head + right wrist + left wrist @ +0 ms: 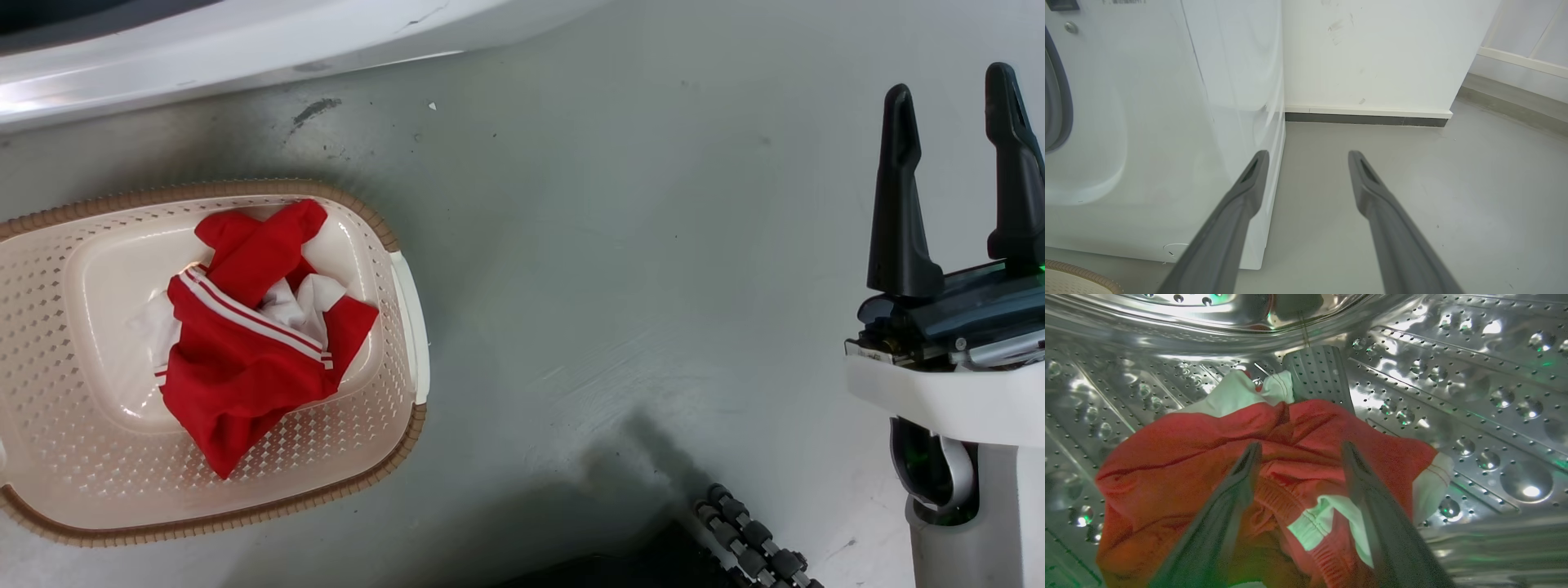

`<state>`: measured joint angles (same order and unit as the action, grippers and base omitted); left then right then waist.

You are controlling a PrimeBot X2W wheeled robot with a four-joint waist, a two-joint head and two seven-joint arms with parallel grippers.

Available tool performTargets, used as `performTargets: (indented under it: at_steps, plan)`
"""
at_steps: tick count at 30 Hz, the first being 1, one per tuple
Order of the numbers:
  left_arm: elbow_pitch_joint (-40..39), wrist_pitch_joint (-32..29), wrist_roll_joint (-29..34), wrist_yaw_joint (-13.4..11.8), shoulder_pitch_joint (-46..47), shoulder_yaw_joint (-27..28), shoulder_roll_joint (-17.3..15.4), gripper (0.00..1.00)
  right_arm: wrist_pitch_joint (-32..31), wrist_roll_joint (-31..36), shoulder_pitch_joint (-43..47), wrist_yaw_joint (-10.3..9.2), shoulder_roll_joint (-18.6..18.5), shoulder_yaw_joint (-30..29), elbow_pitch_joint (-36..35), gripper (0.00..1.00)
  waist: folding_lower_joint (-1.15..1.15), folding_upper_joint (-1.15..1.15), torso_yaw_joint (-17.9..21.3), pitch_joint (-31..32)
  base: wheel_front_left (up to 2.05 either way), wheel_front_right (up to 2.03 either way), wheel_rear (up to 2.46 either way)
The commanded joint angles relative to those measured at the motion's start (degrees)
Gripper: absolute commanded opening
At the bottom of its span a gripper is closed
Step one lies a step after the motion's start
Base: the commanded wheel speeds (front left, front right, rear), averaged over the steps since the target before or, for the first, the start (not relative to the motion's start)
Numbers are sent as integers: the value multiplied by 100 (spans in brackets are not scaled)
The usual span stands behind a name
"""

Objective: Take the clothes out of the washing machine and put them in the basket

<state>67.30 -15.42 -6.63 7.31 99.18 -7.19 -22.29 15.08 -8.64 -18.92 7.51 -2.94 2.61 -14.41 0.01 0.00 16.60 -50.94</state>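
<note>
Left tool (pixel 1301 447), fingers spread, is aimed at the red garment (pixel 1180 465) crumpled in the drum (pixel 1474 396); right tool (pixel 949 86) is spread and empty. The fabric appears soft, light and limp, so pinch a raised fold between the fingers.

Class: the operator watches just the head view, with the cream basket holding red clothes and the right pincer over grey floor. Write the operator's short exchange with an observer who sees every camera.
Operator: Is anything left in the large white front-loading washing machine?
Observer: Yes. The left wrist view shows a crumpled red fabric garment with white trim lying in the perforated steel drum.
Operator: Where is the left pincer?
Observer: Inside that drum, open, poised over the garment and not closed on it.
</note>
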Motion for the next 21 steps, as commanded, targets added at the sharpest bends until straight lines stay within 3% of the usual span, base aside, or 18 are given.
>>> performTargets:
  at_steps: [1, 21]
  plan:
    - [66, -69, 52, -3, 131, -82, 14, 100, 14, -50, -98, -4, 12, 16, -21, 100, -1, 0, -11, -37, 0, 0, 0]
    - [565, -1402, -93, -72, 863, -301, 31, 100, 14, -105, -142, -4, 11, 132, -66, 100, -1, 0, 115, -318, 0, 0, 0]
